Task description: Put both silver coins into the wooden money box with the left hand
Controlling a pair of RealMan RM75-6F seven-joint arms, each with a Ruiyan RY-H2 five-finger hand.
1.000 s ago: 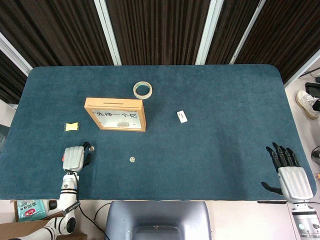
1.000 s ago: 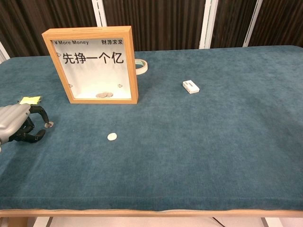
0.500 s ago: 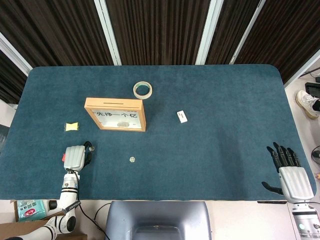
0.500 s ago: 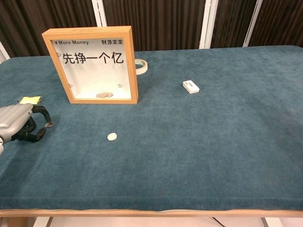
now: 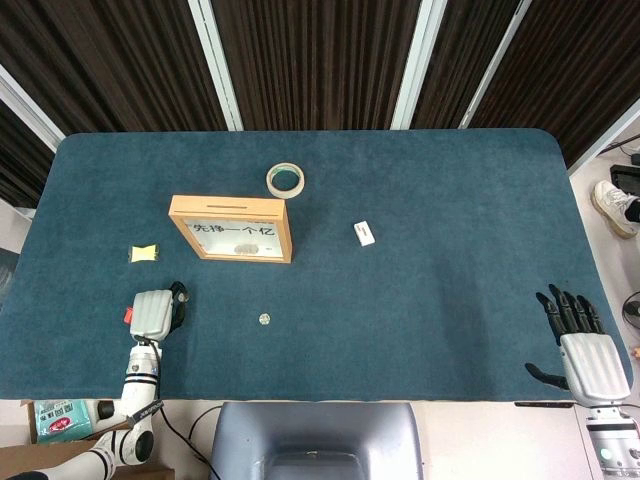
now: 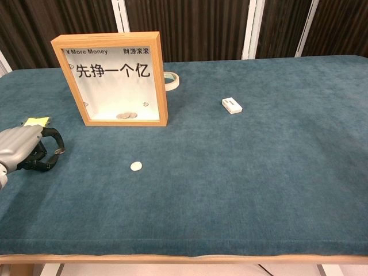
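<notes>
**Left hand on first coin, near-left of the box**

Left hand [image 6: 26, 150] sits low on the table [image 5: 450, 200], off the near-left corner of the box [image 6: 110, 79]. Fingers are curled in, and a small silvery disc shows at the fingertips [image 6: 56, 150]; it looks like a coin [image 6: 59, 151] pinched there, though the chest view is too small to say how firmly, or whether it has left the cloth. The second coin [image 6: 136, 166] lies flat on the cloth, in front of the box and nearer me than its right half, well apart from the hand. A few discs already rest inside the box behind its window.

Right hand [image 5: 582, 348] rests far right of the box at the table edge, fingers spread, holding nothing.

Judgement: the step is the pick-up of the first coin. To do it well, confirm the pinch before lifting, raise it straight, and keep the disc on edge. The slot seems to run along the box's top face, so the coin should arrive aligned with its length. A loose pinch risks a drop on the cloth.
</notes>
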